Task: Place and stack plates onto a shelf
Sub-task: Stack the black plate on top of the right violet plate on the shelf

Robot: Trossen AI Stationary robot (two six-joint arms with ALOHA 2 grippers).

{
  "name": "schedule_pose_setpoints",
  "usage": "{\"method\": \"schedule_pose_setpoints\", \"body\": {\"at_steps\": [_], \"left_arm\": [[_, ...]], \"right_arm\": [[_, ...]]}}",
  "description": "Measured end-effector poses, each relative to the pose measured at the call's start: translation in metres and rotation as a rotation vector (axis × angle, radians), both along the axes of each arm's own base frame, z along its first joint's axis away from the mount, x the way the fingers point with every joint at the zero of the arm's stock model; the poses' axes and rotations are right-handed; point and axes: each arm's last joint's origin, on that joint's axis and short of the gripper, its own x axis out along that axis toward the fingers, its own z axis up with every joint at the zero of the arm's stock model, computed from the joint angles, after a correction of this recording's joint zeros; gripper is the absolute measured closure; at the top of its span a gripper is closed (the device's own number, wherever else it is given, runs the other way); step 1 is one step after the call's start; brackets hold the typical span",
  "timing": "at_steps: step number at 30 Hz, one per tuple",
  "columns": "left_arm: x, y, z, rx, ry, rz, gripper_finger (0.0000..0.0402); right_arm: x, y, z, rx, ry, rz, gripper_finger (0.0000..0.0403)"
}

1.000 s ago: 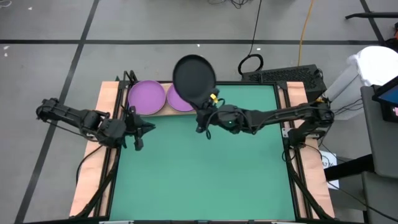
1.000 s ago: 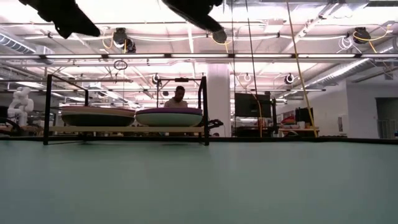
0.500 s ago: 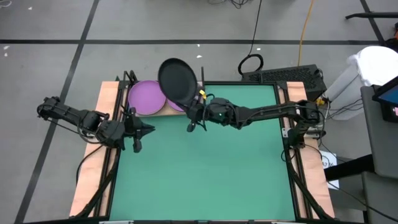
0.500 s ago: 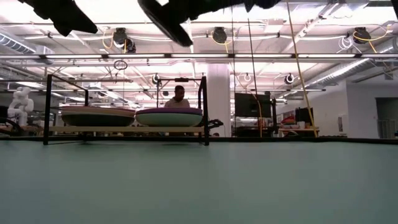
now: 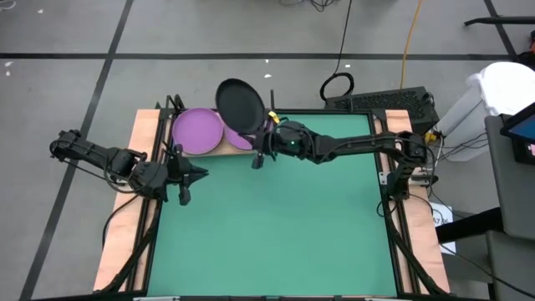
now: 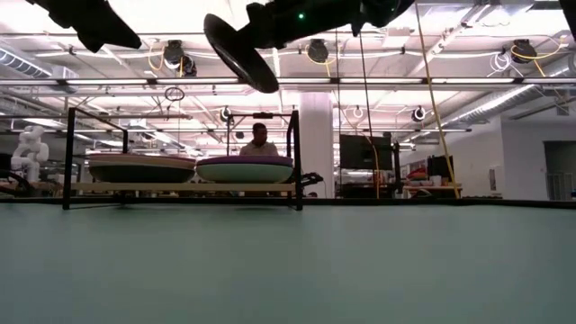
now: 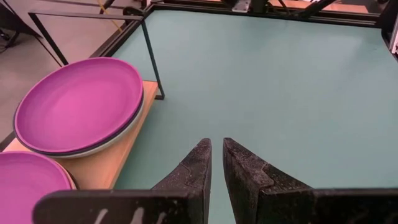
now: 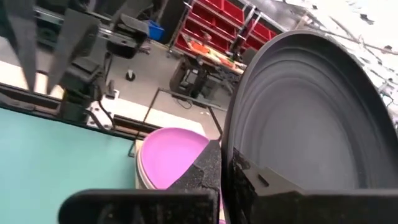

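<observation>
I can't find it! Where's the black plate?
The right hand holds the black plate tilted in the air, above the shelf's right-side purple plate.

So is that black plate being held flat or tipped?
Tipped. The right gripper pinches the black plate by its rim, and the low view shows it slanting steeply above the shelf.

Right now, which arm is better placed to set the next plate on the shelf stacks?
The right. Its pincer is shut on the black plate, held tilted above the right-hand purple-topped stack on the shelf. The left pincer is slightly open, empty, over the mat's left edge.
</observation>
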Motion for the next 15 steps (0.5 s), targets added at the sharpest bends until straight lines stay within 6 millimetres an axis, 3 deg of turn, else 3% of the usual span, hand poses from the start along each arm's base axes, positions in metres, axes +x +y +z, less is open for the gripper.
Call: {"method": "schedule_pose_setpoints", "body": {"at_steps": [15], "left_arm": [[0.0,0.0,0.0,-0.001,0.0,0.0,0.0353]], "right_arm": [[0.008,-0.023,-0.033,0.099,0.103,0.055,0.0403]]}}
